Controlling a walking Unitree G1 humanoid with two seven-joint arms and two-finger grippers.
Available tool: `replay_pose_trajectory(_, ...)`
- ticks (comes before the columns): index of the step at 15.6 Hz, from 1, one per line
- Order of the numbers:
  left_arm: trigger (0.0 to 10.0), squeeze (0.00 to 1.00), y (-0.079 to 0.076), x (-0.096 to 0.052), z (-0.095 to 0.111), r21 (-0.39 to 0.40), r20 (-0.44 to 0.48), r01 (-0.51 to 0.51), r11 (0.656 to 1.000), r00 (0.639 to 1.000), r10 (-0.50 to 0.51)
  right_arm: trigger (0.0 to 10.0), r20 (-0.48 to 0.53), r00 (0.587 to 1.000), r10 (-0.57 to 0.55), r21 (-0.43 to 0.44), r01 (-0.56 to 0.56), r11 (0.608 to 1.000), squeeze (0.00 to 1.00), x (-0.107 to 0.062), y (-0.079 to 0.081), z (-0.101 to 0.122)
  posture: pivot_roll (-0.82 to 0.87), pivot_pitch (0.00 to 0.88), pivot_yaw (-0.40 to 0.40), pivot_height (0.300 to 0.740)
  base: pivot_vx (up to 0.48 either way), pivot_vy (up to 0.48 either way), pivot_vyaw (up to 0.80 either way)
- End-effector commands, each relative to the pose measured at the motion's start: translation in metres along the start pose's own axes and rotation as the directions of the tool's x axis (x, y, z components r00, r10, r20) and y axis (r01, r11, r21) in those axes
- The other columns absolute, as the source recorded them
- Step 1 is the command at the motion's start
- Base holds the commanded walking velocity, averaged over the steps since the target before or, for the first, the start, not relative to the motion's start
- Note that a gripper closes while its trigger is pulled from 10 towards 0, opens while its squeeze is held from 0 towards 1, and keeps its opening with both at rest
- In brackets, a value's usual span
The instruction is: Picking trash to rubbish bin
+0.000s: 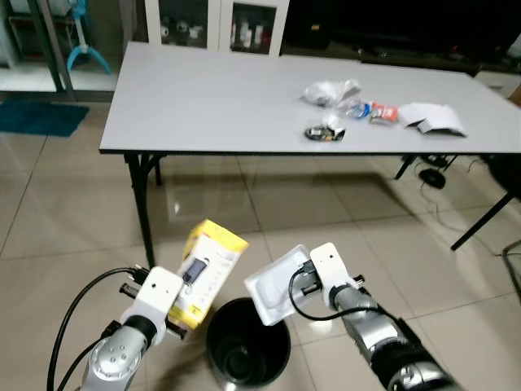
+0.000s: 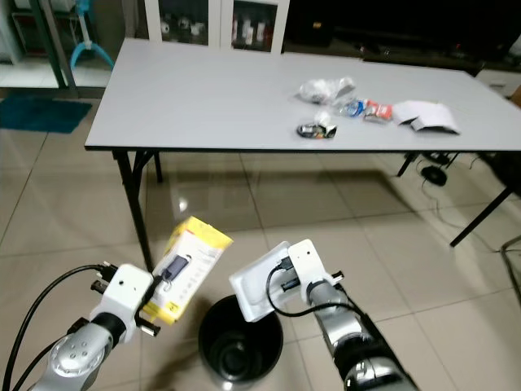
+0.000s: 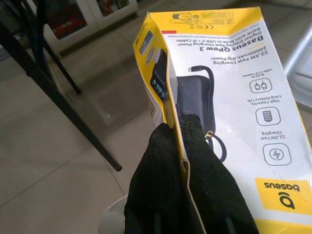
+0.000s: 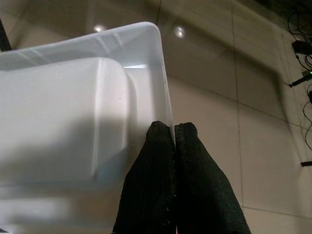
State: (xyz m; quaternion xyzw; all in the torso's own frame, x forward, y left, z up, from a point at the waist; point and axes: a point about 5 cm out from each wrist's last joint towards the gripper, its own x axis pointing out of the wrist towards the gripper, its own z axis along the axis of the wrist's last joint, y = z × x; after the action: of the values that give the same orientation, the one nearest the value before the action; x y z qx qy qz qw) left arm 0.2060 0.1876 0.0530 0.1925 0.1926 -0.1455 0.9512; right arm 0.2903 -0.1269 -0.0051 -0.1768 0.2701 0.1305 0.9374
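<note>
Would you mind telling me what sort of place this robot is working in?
Probably a home living or utility room: tiled floor, a grey folding table strewn with wrappers, glass-door cabinets behind, and a black rubbish bin.

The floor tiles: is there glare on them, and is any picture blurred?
Left eye view: slightly blurred; the glossy floor tiles carry a pale reflection under the table. Right wrist view: two small bright light spots reflect on the tiles; the white plastic tray is half in shade. Left wrist view: print on the yellow box is readable, background soft.
</note>
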Motion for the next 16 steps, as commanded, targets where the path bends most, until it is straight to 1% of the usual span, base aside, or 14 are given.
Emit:
replay_pose_trajectory(1,10.0,0.00,-0.006,0.000,0.009,0.006,0.028,0.042,0.999,0.999,-0.042,10.0,-0.007,1.000,-0.020,-0.015,0.019,1.000,0.00,0.001,-0.007,0.000,0.07,0.126,-0.146,0.740,0.000,0.000,0.00)
replay_pose_trajectory(2,10.0,0.00,-0.009,-0.004,0.013,0.018,0.036,0.081,0.997,0.996,-0.081,10.0,0.007,1.000,-0.006,-0.061,0.007,0.998,0.00,0.004,-0.007,0.008,0.05,0.173,-0.149,0.740,0.000,0.000,0.00)
replay_pose_trajectory(3,10.0,0.00,-0.011,-0.006,0.015,0.032,0.043,0.101,0.994,0.994,-0.102,10.0,0.010,1.000,0.008,-0.134,-0.007,0.991,0.00,0.006,-0.007,0.013,0.05,0.189,-0.151,0.740,0.000,0.000,0.00)
replay_pose_trajectory(5,10.0,0.00,-0.009,-0.011,0.015,0.045,0.032,0.105,0.993,0.994,-0.107,10.0,0.009,1.000,0.005,-0.215,-0.003,0.977,0.00,0.008,-0.004,0.016,0.03,0.214,-0.150,0.740,0.000,0.000,0.00)
replay_pose_trajectory(6,10.0,0.00,-0.008,-0.012,0.015,0.058,0.029,0.107,0.993,0.994,-0.109,10.0,0.016,1.000,-0.002,-0.273,0.006,0.962,0.00,0.009,-0.003,0.019,0.02,0.222,-0.150,0.740,0.000,0.000,0.00)
replay_pose_trajectory(7,10.0,0.00,-0.005,-0.012,0.019,0.065,0.036,0.102,0.993,0.994,-0.105,10.0,0.026,0.999,-0.040,-0.295,0.046,0.954,0.00,0.010,-0.005,0.024,0.03,0.229,-0.146,0.740,0.000,0.000,0.00)
replay_pose_trajectory(8,10.0,0.00,-0.001,-0.012,0.025,0.063,0.053,0.092,0.994,0.994,-0.095,10.0,0.035,0.997,-0.070,-0.294,0.077,0.953,0.00,0.011,-0.008,0.028,0.03,0.233,-0.137,0.740,0.000,0.000,0.00)
replay_pose_trajectory(10,10.0,0.00,0.002,-0.012,0.029,0.065,0.073,0.092,0.994,0.993,-0.097,10.0,0.035,0.995,-0.094,-0.304,0.101,0.947,0.00,0.011,-0.011,0.028,0.02,0.240,-0.120,0.740,0.000,0.000,0.00)
replay_pose_trajectory(13,10.0,0.00,0.002,-0.013,0.026,0.069,0.066,0.100,0.993,0.992,-0.105,10.0,0.043,0.993,-0.108,-0.319,0.116,0.941,0.00,0.011,-0.010,0.026,0.01,0.245,-0.110,0.740,0.000,0.000,0.00)
replay_pose_trajectory(16,10.0,0.00,0.000,-0.016,0.023,0.077,0.046,0.117,0.990,0.992,-0.121,10.0,0.062,0.991,-0.118,-0.324,0.132,0.937,0.00,0.012,-0.008,0.033,0.01,0.243,-0.113,0.740,0.000,0.000,0.00)
